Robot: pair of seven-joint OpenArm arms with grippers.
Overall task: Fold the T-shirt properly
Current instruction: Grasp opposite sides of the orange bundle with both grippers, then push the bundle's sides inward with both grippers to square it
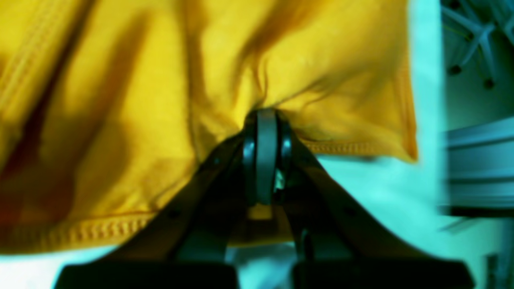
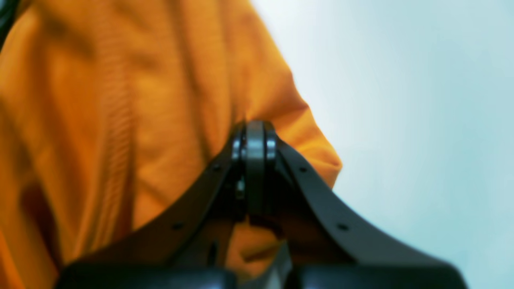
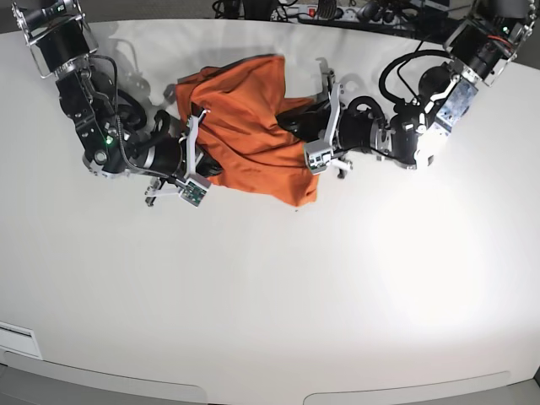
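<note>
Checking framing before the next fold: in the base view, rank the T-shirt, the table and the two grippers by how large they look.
1. table, fills nearly the whole view.
2. T-shirt, a bunched heap.
3. left gripper and right gripper: alike, both in plain view in front of the cloth, so no ranking between them.

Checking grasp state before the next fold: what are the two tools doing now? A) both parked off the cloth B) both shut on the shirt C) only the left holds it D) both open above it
B: each wrist view shows its tool, left tool and right tool, closed with the T-shirt fabric bunched at the tips.
</note>
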